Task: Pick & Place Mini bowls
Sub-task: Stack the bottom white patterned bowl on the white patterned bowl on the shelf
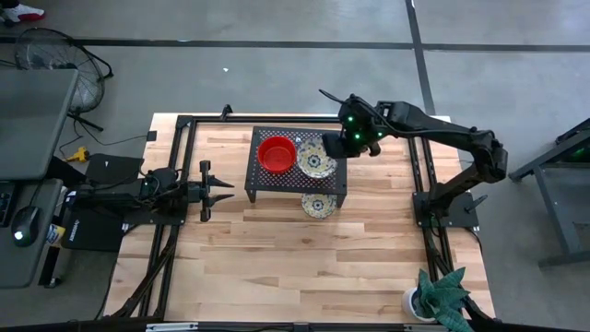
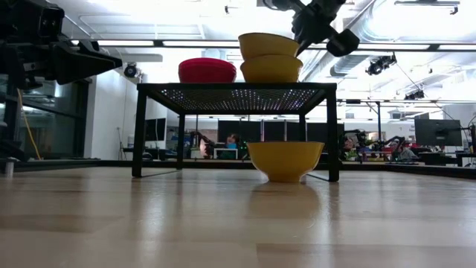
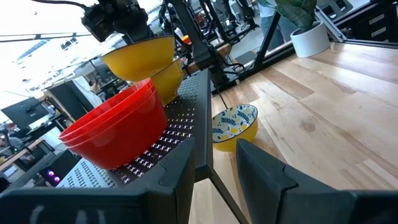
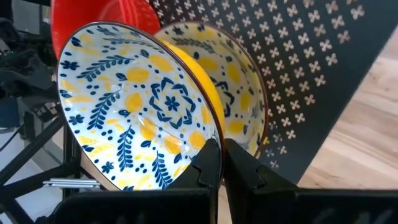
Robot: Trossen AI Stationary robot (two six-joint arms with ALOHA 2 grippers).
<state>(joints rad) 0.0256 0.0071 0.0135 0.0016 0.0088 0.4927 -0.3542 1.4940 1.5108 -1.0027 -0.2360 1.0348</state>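
- Two floral bowls are at the black rack (image 1: 267, 184): one sits on it beside the red stack (image 1: 277, 153), and one (image 2: 268, 45) hangs just above that seated bowl (image 2: 271, 68).
- The right gripper (image 4: 219, 163) is pinched shut on the rim of the raised bowl, which is tilted, mouth toward the wrist camera.
- A third floral bowl (image 1: 318, 205) stands upright on the table just beside the rack.
- The left gripper (image 1: 214, 190) waits half open, empty, well left of the rack.
- The seated bowl lies directly under the held one, so I judge the next move is to let go.

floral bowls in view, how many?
3. One held in the right claw above the rack, floral bowl; one under it on the rack; one on the table by the rack.
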